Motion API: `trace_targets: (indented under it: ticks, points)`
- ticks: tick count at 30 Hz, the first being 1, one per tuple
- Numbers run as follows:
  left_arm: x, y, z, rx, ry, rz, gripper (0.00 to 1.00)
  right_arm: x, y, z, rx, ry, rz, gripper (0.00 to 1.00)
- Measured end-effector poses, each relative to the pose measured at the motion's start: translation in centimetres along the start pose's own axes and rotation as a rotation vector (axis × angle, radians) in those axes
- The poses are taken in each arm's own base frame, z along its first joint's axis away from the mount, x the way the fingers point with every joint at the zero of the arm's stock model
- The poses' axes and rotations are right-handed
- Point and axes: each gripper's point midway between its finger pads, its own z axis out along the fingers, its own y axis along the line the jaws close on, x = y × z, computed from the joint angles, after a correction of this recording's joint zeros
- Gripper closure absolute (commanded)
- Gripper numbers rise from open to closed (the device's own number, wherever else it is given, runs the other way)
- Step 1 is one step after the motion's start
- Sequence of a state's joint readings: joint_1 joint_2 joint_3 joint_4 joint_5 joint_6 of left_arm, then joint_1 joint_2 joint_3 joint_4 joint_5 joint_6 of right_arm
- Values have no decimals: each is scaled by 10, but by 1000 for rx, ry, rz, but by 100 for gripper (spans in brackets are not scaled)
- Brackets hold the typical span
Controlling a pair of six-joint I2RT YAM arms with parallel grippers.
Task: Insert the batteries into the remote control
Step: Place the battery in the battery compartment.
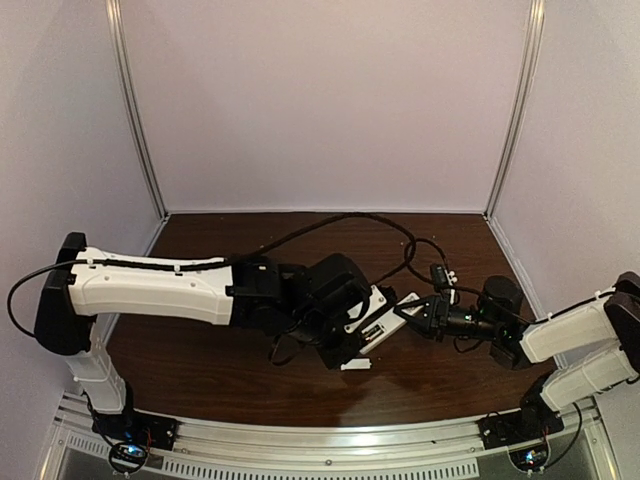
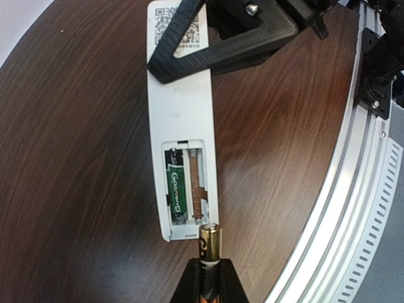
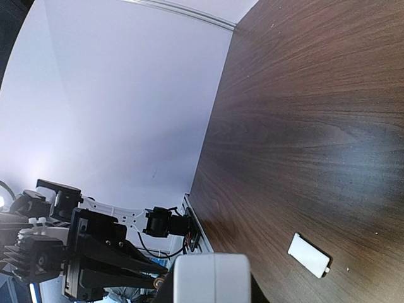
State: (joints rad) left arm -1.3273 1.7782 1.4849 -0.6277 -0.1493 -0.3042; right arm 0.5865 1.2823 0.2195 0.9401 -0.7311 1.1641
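Above the middle of the dark wood-grain worktop [image 1: 200, 370], between pale lilac walls [image 1: 320, 100], the right hand [image 1: 412, 315] is clamped on the remote [image 2: 183, 113], a green battery [image 2: 177, 189] in its recess [image 2: 197, 183]. The left hand [image 2: 209, 278] grips a gold battery [image 2: 209, 243] at the recess's end.

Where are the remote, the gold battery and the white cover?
remote [image 2: 182, 107], left wrist view, bare white back.
gold battery [image 2: 209, 243], left wrist view, its gold top end.
cover [image 3: 309, 254], right wrist view, its flat middle.
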Motion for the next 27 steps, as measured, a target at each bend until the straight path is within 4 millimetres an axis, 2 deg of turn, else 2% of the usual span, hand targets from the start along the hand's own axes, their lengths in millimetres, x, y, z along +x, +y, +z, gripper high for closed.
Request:
trace_targets:
  ticks: [6, 17, 27]
  points:
    - [15, 1, 12, -10, 61, 9, 100, 8, 1, 11, -33, 4, 27, 100]
    - [16, 10, 17, -28, 77, -6, 100, 16, 4, 19, -67, -3, 52, 100]
    - [18, 13, 21, -38, 106, -25, 91, 19, -1, 20, -57, -16, 73, 100]
